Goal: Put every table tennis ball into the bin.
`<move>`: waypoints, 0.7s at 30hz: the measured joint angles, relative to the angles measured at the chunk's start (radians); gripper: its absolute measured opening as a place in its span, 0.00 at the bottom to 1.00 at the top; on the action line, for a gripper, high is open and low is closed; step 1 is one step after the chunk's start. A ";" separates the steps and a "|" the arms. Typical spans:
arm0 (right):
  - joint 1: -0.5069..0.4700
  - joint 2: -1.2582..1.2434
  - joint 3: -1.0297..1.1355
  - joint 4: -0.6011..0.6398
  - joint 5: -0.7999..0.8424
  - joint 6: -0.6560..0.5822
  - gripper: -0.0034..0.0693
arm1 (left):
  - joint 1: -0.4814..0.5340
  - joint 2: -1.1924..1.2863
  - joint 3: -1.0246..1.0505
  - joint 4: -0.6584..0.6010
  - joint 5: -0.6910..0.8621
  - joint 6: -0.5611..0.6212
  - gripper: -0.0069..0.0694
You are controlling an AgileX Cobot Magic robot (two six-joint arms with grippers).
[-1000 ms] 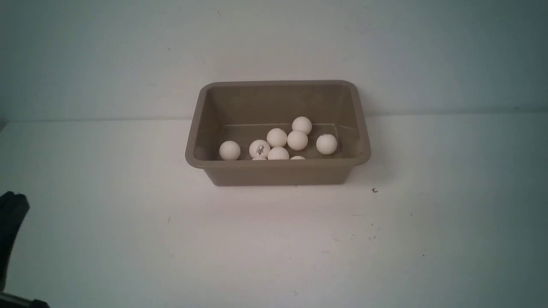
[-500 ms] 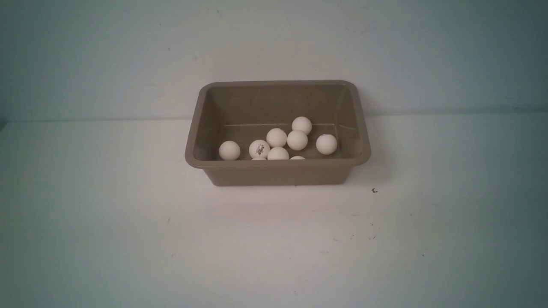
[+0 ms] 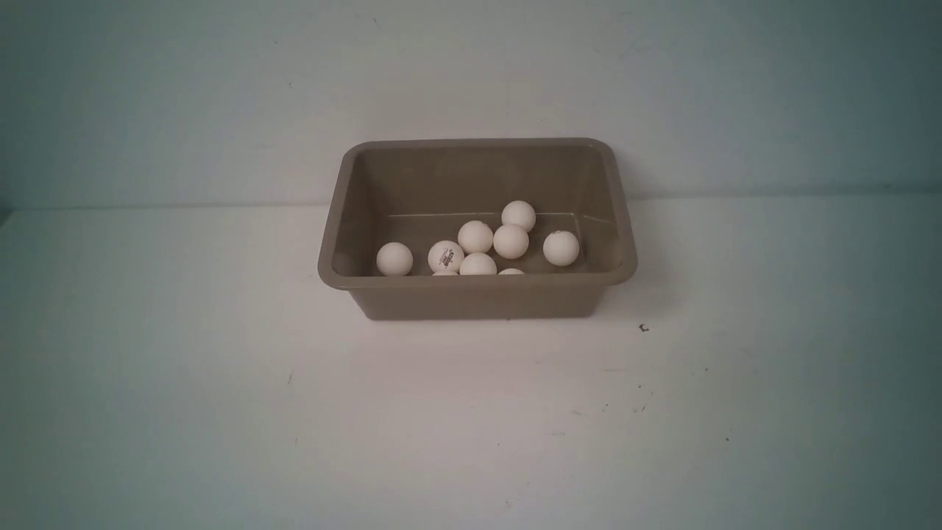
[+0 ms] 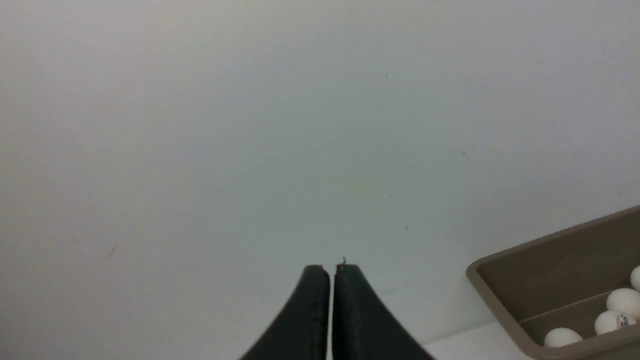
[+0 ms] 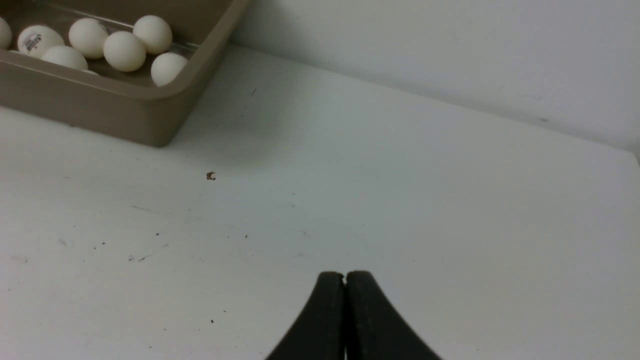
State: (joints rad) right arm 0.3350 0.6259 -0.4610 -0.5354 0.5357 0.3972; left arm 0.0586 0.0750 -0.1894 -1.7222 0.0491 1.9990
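The table tennis balls [image 3: 475,237] all lie inside the bin [image 3: 477,294], clustered on its floor toward the near wall. Six show whole from the front, three more peek over the near rim, and that wall may hide others. One ball [image 3: 446,256] carries a dark printed logo. None can be seen out on the counter [image 3: 221,412] in any view, so the task looks complete or nearly so.

Little seems likely to go wrong from here. The balls are light and round, so a knock to the bin from an arm crossing over could set them rolling or bounce one out over the flared rim. A ball out of frame could also be missed.

The left gripper [image 4: 332,270] is closed and empty, out to the bin's side. The right gripper [image 5: 345,276] is likewise closed with nothing between its jaws, above bare counter, well apart from the bin.
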 joint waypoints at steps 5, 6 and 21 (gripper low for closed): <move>0.000 0.000 0.000 0.000 0.000 0.000 0.02 | 0.000 0.000 0.000 0.000 -0.033 0.091 0.09; 0.000 0.000 0.000 0.000 0.000 0.000 0.02 | 0.000 0.000 0.000 0.000 -0.035 0.089 0.09; 0.000 0.000 0.000 0.000 0.000 0.000 0.02 | 0.000 -0.002 0.047 1.331 0.150 -1.428 0.09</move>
State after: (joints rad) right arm 0.3350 0.6259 -0.4610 -0.5354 0.5357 0.3972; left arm 0.0586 0.0731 -0.1426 -0.3913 0.1990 0.5707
